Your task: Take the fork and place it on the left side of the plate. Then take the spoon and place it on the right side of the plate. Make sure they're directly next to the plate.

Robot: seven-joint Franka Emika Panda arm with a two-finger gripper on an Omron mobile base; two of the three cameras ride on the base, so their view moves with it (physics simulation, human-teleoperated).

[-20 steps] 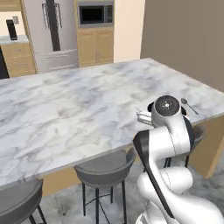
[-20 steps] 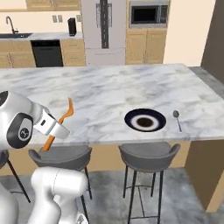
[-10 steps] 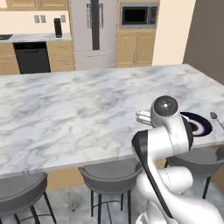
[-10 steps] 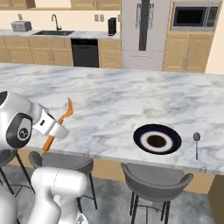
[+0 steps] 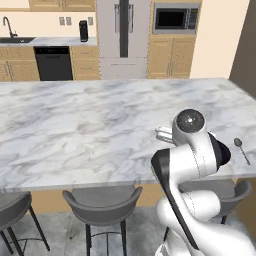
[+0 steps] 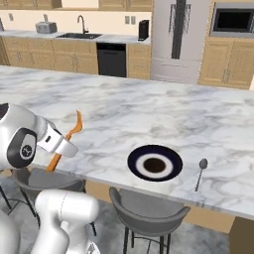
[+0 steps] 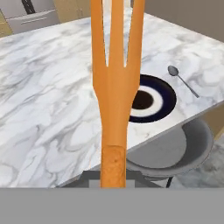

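Observation:
My gripper [image 6: 58, 145] is shut on the fork [image 6: 74, 130], an orange utensil that sticks up and out of the hand over the counter's near edge. In the hand view the fork [image 7: 115, 87] rises straight up the middle, tines at the top. The plate [image 6: 135, 163], black-rimmed with a pale ring and dark centre, lies flat on the marble counter to the right of the gripper, well apart from it. In the hand view the plate [image 7: 164, 99] shows behind the fork. The grey spoon [image 6: 200, 173] [image 7: 184, 82] [image 5: 242, 149] lies just right of the plate.
The marble island counter [image 6: 149, 114] stretches wide to the left and back. Grey bar stools [image 6: 149, 213] [image 5: 102, 207] stand under its near edge. Cabinets, a fridge [image 5: 123, 37] and a microwave [image 6: 233, 20] line the far wall.
The whole picture has shifted in both base views, so the base has moved along the island. The fork stays gripped in the same pose; plate and spoon lie as before.

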